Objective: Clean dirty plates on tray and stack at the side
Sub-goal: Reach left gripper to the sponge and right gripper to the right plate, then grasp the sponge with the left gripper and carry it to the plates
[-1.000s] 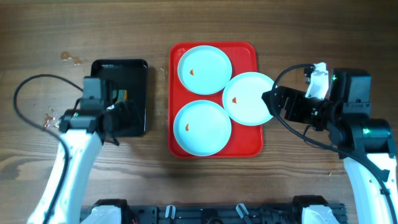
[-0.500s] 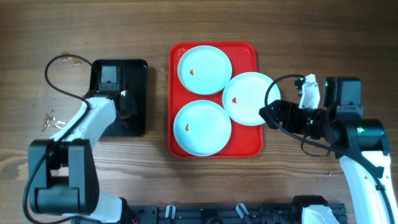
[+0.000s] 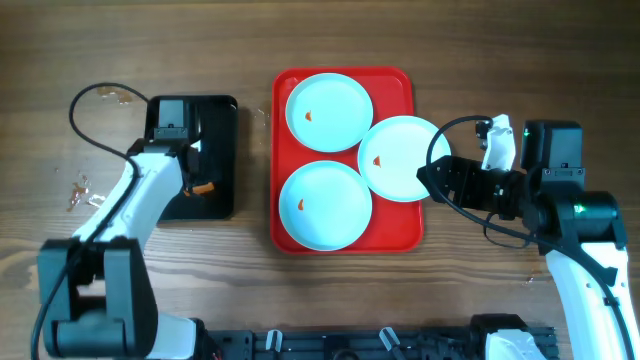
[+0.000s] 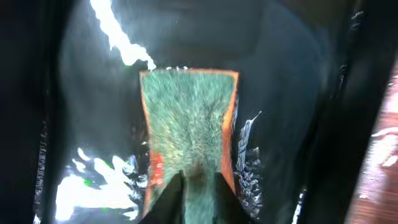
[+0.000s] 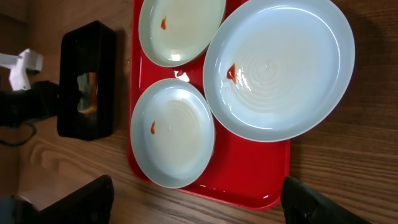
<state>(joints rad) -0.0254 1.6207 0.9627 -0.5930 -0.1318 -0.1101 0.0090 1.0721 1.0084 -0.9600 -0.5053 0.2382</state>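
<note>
Sponge (image 4: 189, 124) runs lengthwise straight ahead of left gripper (image 4: 193, 196), inside black tray (image 4: 286, 93); jaws seem nearly together over its near end, grasp unclear.

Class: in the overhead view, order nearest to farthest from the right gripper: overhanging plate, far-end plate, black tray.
1. Round pale-blue plate overhanging the red tray, right side.
2. Matching plate, tray's far end.
3. Black rectangular plastic tray, far left.
</note>
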